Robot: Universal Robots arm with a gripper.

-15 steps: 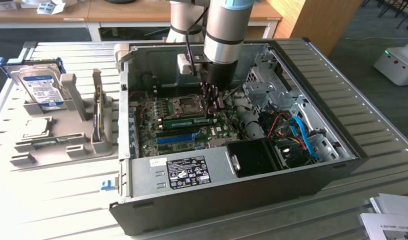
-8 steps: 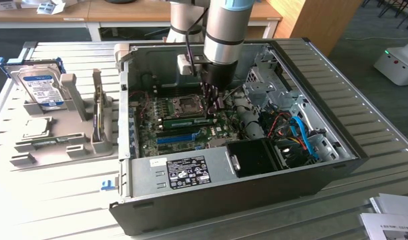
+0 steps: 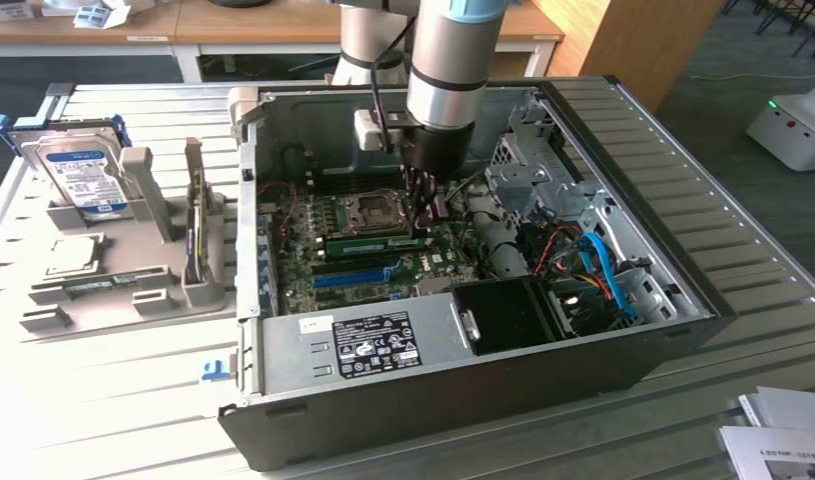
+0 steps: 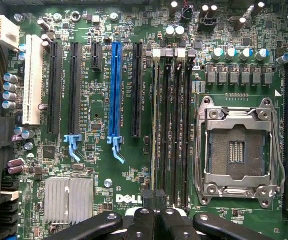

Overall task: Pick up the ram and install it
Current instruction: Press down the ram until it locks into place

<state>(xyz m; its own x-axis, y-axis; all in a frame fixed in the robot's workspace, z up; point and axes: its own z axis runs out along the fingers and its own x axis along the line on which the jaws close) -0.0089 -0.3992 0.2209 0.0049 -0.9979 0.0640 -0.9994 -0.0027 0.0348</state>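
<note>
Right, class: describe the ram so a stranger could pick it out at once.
In the open computer case, find the square metal processor socket on the motherboard. Black memory slots run beside it; the ram is the thin green stick standing in the slot farthest from it.

Gripper [image 3: 425,190] inside open computer case [image 3: 674,330], above ram [image 3: 374,243]
</note>
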